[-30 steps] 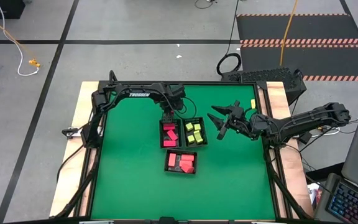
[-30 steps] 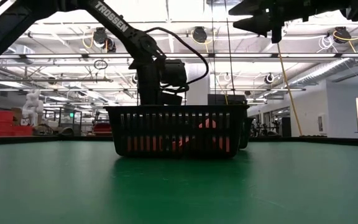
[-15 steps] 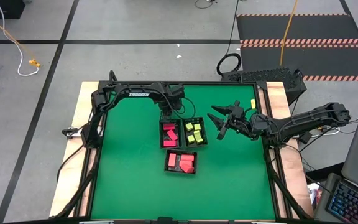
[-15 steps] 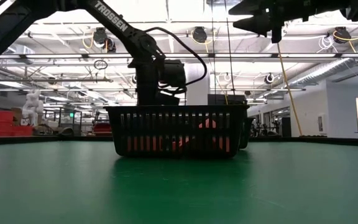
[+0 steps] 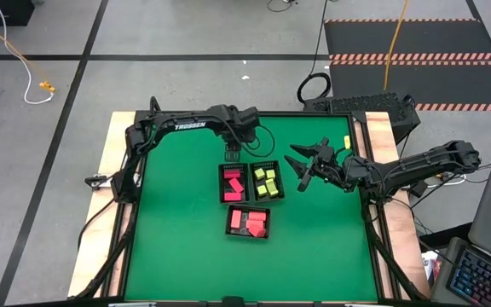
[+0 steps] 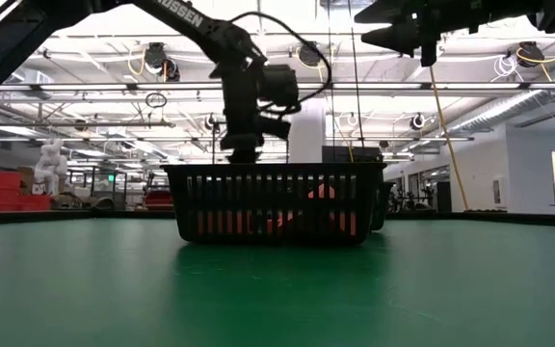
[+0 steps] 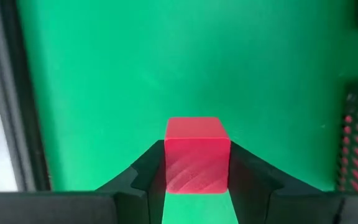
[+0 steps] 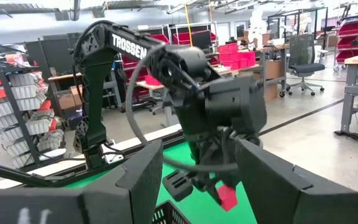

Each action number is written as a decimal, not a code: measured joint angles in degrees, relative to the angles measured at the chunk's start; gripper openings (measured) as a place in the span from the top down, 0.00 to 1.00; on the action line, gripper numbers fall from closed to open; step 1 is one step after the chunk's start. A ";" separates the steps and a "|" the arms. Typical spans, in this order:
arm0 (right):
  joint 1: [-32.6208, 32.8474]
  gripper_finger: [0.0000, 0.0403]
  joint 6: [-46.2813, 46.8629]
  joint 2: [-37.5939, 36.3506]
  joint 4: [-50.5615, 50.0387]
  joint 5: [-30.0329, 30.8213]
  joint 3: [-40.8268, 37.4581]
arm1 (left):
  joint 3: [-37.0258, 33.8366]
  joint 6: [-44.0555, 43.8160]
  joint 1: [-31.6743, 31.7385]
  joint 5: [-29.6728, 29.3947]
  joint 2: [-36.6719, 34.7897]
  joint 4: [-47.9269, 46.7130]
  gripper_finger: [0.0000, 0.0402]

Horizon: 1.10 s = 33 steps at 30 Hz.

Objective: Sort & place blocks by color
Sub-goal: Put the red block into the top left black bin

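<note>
My left gripper (image 5: 230, 153) is shut on a red cube (image 7: 197, 155), held above the green table just beyond the far end of the tray of red blocks (image 5: 233, 182). The cube also shows in the right wrist view (image 8: 227, 198). Beside that tray stands a tray of yellow-green blocks (image 5: 268, 181). A third tray (image 5: 249, 222), nearer, holds more red blocks. My right gripper (image 5: 305, 166) hangs open and empty in the air, right of the yellow-green tray. My left gripper pinches the red cube's two opposite side faces (image 7: 168, 163) between its two fingers (image 7: 143, 171). The fingers come from above, pointing down. The cube is level and lifted clear of the table.
The three black mesh trays cluster in the table's middle; in the low view the near tray (image 6: 273, 202) hides the other two. A small yellow-green piece (image 5: 346, 141) lies at the table's right border. Bare green mat (image 5: 177, 230) spreads left and near.
My left gripper has gone up from the far end of the red-block tray and a little toward the table's far edge, staying upright. My right arm has kept still.
</note>
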 joint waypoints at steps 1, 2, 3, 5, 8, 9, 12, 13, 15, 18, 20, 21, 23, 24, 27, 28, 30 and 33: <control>0.00 0.51 -0.01 0.00 -0.02 0.00 0.00 | 1.00 -0.09 -0.15 0.01 0.00 -0.69 0.66; 0.00 0.51 0.00 0.00 -0.04 0.00 0.00 | 2.04 -0.41 -0.28 0.00 0.00 -1.61 0.65; 0.00 0.51 0.01 0.00 -0.11 0.00 0.00 | 3.01 -0.72 -0.46 0.00 0.00 -2.50 0.63; 0.00 0.51 -0.01 0.00 -0.26 0.02 0.00 | 4.95 -1.19 -1.00 0.00 0.00 -4.40 0.62; 0.00 0.51 -0.21 0.00 -0.25 0.00 0.00 | 7.76 -1.39 -1.93 0.02 0.00 -7.81 0.64; 0.00 0.51 -0.21 0.00 -0.26 0.00 0.00 | 8.55 -1.57 -2.30 0.02 0.00 -8.60 0.66; 0.00 0.51 -0.21 0.00 -0.26 0.00 0.00 | 10.65 -3.15 -3.34 0.10 0.00 -11.40 0.67; 0.00 0.51 -0.21 0.00 -0.26 0.00 0.00 | 11.06 -3.79 -3.70 0.14 -0.04 -11.91 0.67; 0.00 0.51 -0.21 0.00 -0.28 0.00 0.00 | 11.23 -4.89 -4.64 0.15 -0.09 -12.36 0.67; 0.00 0.51 -0.21 0.00 -0.28 0.00 0.00 | 11.23 -6.48 -6.36 0.19 -0.07 -15.10 0.63; 0.00 0.51 -0.21 0.00 -0.30 0.00 0.00 | 11.23 -7.05 -7.57 0.17 -0.07 -17.14 0.61; 0.00 0.51 -0.21 0.00 -0.30 0.00 0.00 | 11.23 -7.42 -8.20 0.17 -0.07 -17.99 0.60; 0.00 0.51 -0.21 0.00 -0.30 0.00 0.00 | 11.23 -8.28 -9.53 0.16 -0.07 -19.07 0.62; 0.00 0.51 -0.21 0.00 -0.30 0.00 0.00 | 11.23 -9.00 -10.16 0.15 -0.07 -19.48 0.64; 0.00 0.51 -0.19 0.00 -0.28 0.00 0.00 | 11.23 -11.13 -11.93 0.17 -0.07 -21.29 0.71; 0.00 0.51 -0.19 0.00 -0.28 0.00 0.00 | 11.21 -11.78 -12.42 0.21 -0.07 -21.60 0.74; 0.01 0.51 -0.17 0.00 -0.28 0.00 0.00 | 11.21 -12.72 -13.31 0.41 -0.07 -21.60 0.80; 0.44 0.51 0.19 0.00 -0.28 0.00 0.00 | 11.21 -14.22 -14.44 0.89 -0.07 -20.81 0.88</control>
